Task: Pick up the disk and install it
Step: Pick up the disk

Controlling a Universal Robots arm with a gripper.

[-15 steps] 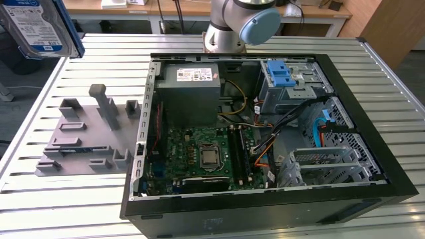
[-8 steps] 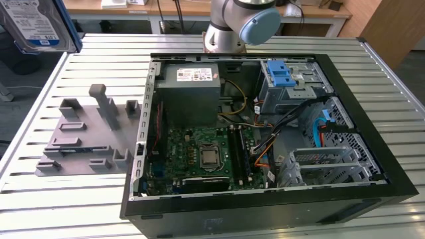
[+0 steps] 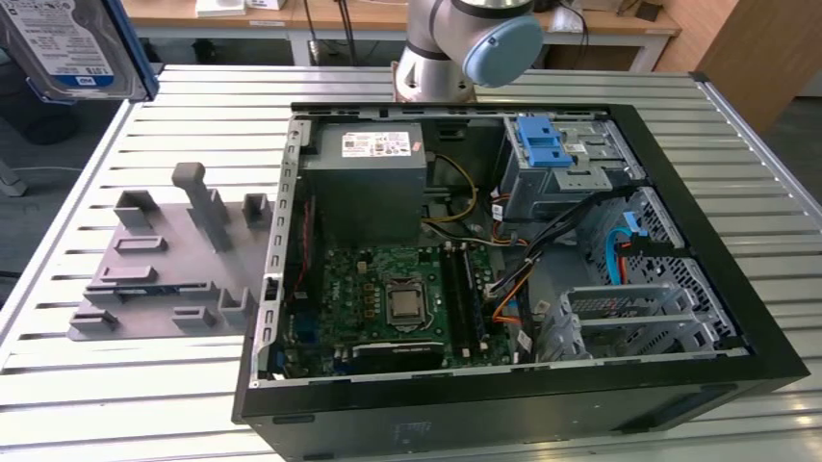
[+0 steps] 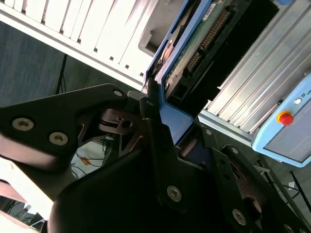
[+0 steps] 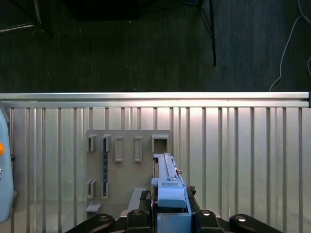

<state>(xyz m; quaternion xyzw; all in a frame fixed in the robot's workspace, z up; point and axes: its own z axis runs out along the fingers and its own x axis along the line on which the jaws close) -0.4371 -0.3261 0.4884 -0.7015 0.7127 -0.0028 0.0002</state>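
Gripping the disk [image 3: 64, 43] edge-on, fingers [image 4: 153, 138] clamped on its blue rails, open computer case [image 3: 514, 409] holding motherboard [image 3: 385, 289], power supply [image 3: 366, 183]

Metal disk [image 3: 58, 43] edged in blue plastic; ribbed metal table [image 3: 129, 404].

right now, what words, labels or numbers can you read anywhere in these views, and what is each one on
No text can be read.
White-and-blue label on the flat silver-grey metal disk: print too small to read.
White sticker on the big grey power-supply box: print too small to read.
Green circuit board: markings too small to read.
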